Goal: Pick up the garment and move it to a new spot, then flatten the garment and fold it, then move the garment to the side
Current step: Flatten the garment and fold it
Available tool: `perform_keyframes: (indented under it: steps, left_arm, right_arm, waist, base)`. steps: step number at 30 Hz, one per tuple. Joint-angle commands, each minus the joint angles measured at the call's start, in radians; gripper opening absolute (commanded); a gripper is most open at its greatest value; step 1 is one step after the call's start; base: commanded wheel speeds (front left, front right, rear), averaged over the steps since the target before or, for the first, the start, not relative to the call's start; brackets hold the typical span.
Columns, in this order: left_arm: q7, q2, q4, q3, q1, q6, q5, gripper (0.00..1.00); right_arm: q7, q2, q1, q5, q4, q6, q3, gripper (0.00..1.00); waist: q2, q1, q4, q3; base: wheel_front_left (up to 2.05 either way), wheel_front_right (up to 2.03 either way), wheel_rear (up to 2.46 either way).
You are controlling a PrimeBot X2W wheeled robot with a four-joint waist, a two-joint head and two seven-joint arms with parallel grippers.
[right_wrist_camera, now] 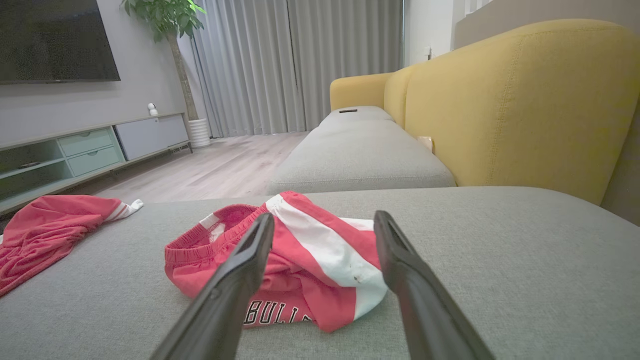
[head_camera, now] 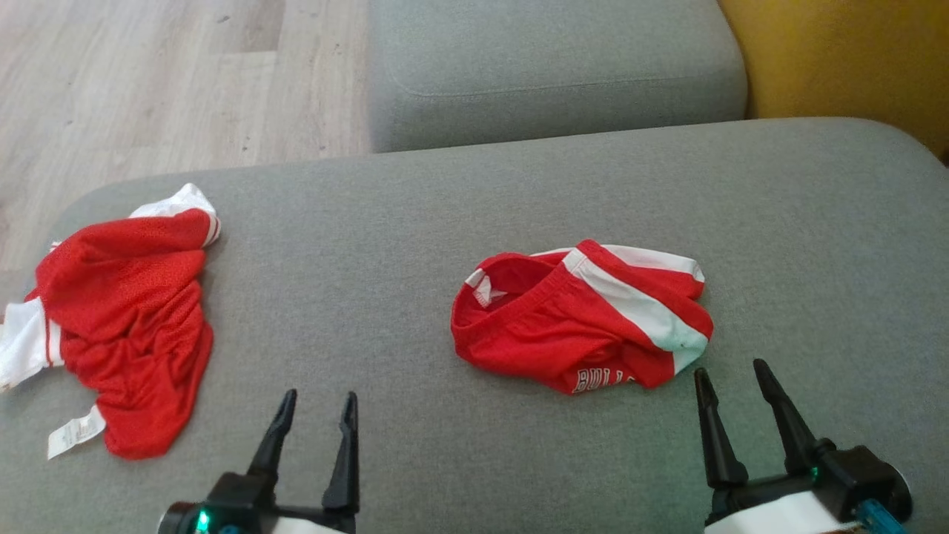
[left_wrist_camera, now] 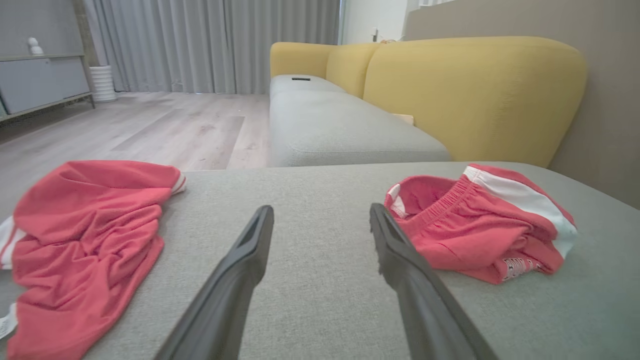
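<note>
Lying bunched near the middle of the grey cushion (head_camera: 356, 245): red shorts (head_camera: 586, 326), elastic waistband gaping open toward the left, broad white stripe across the top fold, white lettering "BULL…" along the near edge. A white tag shows inside the waistband. The fabric is rumpled, not flat.

Right gripper (head_camera: 730, 371) sits just off the shorts' near right corner, fingers spread apart and holding nothing. In the right wrist view the two fingers frame the striped part of the shorts (right_wrist_camera: 325, 250); whether the tips touch the cloth cannot be told.

Left gripper (head_camera: 319, 397) is over bare cushion, well to the left of the shorts, fingers likewise spread and empty. In the left wrist view the shorts (left_wrist_camera: 480, 230) lie beyond the tip of its right-hand finger.

Second red garment (head_camera: 126, 326) is heaped at the cushion's far left edge, with white trim and a white label (head_camera: 74, 432) at its near end. It is well apart from the shorts.

Beyond: another grey seat cushion (head_camera: 556, 67), a yellow backrest (left_wrist_camera: 475, 90), pale wood floor (head_camera: 148, 89), grey curtains (right_wrist_camera: 300, 65).
</note>
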Motion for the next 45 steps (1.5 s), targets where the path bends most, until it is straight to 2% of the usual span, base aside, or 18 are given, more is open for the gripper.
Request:
perform_keyframes:
  steps: [1, 5, 7, 10, 13, 15, 16, 19, 23, 26, 33, 37, 38, 39, 40, 42, 45]
  left_arm:
    - [-0.012, -0.007, -0.025, 0.021, -0.052, -0.009, 0.001, 1.00]
    - [-0.012, -0.007, 0.022, -0.004, -0.111, -0.066, -0.008, 1.00]
    - [-0.012, -0.007, 0.056, -0.029, -0.166, -0.111, -0.011, 1.00]
    - [-0.012, -0.007, 0.113, -0.081, -0.272, -0.165, -0.022, 1.00]
    - [-0.012, -0.007, 0.213, -0.150, -0.416, -0.195, -0.028, 1.00]
    - [-0.012, -0.006, 0.293, -0.200, -0.518, -0.203, -0.037, 1.00]
    - [-0.012, -0.006, 0.293, -0.200, -0.518, -0.203, -0.037, 1.00]
    - [0.000, 0.000, 0.434, -0.292, -0.668, -0.205, -0.081, 1.00]
    - [0.028, 0.008, 0.571, -0.417, -0.834, -0.205, -0.229, 1.00]
    - [0.037, 0.035, 0.649, -0.485, -0.924, -0.205, -0.333, 1.00]
    - [0.030, 0.080, 0.790, -0.611, -1.031, -0.206, -0.478, 1.00]
    - [0.028, 0.090, 0.771, -0.702, -1.047, -0.206, -0.561, 1.00]
    - [0.024, 0.093, 0.760, -0.722, -1.051, -0.206, -0.583, 0.90]
    - [0.021, 0.096, 0.748, -0.743, -1.055, -0.206, -0.601, 0.72]
    - [0.017, 0.100, 0.736, -0.763, -1.062, -0.206, -0.615, 0.65]
    - [0.008, 0.106, 0.712, -0.795, -1.075, -0.206, -0.643, 0.60]
    - [-0.001, 0.116, 0.682, -0.831, -1.086, -0.206, -0.677, 0.62]
  right_arm:
    - [-0.002, -0.005, -0.038, 0.001, -0.028, 0.007, 0.027, 1.00]
    - [-0.002, -0.005, -0.050, -0.005, -0.027, 0.007, 0.041, 1.00]
    - [-0.002, -0.005, -0.060, -0.011, -0.027, 0.007, 0.054, 1.00]
    - [-0.002, -0.005, -0.084, -0.015, -0.031, 0.007, 0.075, 1.00]
    - [-0.002, -0.005, -0.123, -0.015, -0.041, 0.007, 0.104, 1.00]
    - [-0.002, -0.005, -0.144, -0.012, -0.045, 0.007, 0.125, 1.00]
    - [-0.002, -0.005, -0.144, -0.012, -0.045, 0.007, 0.125, 1.00]
    - [-0.002, -0.005, -0.173, -0.005, -0.047, 0.007, 0.152, 1.00]
    - [-0.002, -0.005, -0.206, 0.002, -0.047, 0.007, 0.173, 1.00]
    - [-0.002, -0.005, -0.219, 0.006, -0.054, 0.007, 0.180, 1.00]
    - [-0.002, -0.005, -0.217, 0.011, -0.054, 0.007, 0.187, 1.00]
    - [-0.002, -0.005, -0.211, 0.011, -0.055, 0.007, 0.181, 1.00]
    - [-0.002, -0.005, -0.211, 0.012, -0.054, 0.007, 0.182, 1.00]
    - [-0.002, -0.005, -0.211, 0.013, -0.054, 0.007, 0.181, 1.00]
    - [-0.002, -0.005, -0.210, 0.013, -0.054, 0.007, 0.179, 1.00]
    - [-0.002, -0.005, -0.208, 0.015, -0.055, 0.007, 0.175, 1.00]
    - [-0.002, -0.005, -0.206, 0.015, -0.051, 0.007, 0.178, 1.00]
  waist:
    - [0.0000, 0.0000, -0.008, 0.006]
    - [0.0000, 0.0000, -0.038, 0.031]
    - [0.0000, 0.0000, -0.059, 0.052]
    - [0.0000, 0.0000, -0.096, 0.100]
    - [0.0000, 0.0000, -0.133, 0.161]
    - [0.0000, 0.0000, -0.158, 0.193]
    - [0.0000, 0.0000, -0.158, 0.193]
    - [0.0000, 0.0000, -0.196, 0.237]
    - [0.0000, 0.0000, -0.241, 0.283]
    - [0.0000, 0.0000, -0.266, 0.308]
    - [0.0000, 0.0000, -0.299, 0.321]
    - [0.0000, 0.0000, -0.294, 0.322]
    - [0.0000, 0.0000, -0.292, 0.321]
    - [0.0000, 0.0000, -0.288, 0.320]
    - [0.0000, 0.0000, -0.282, 0.320]
    - [0.0000, 0.0000, -0.271, 0.318]
    - [0.0000, 0.0000, -0.260, 0.309]
  base:
    - [0.00, 0.00, 0.00]
    - [0.00, 0.00, 0.00]
    - [0.00, 0.00, 0.00]
    - [0.00, 0.00, 0.00]
    - [0.00, 0.00, 0.00]
    - [0.00, 0.00, 0.00]
    - [0.00, 0.00, 0.00]
    - [0.00, 0.00, 0.00]
    - [0.00, 0.00, 0.00]
    - [0.00, 0.00, 0.00]
    - [0.00, 0.00, 0.00]
    - [0.00, 0.00, 0.00]
    - [0.00, 0.00, 0.00]
    - [0.00, 0.00, 0.00]
    - [0.00, 0.00, 0.00]
    - [0.00, 0.00, 0.00]
    - [0.00, 0.00, 0.00]
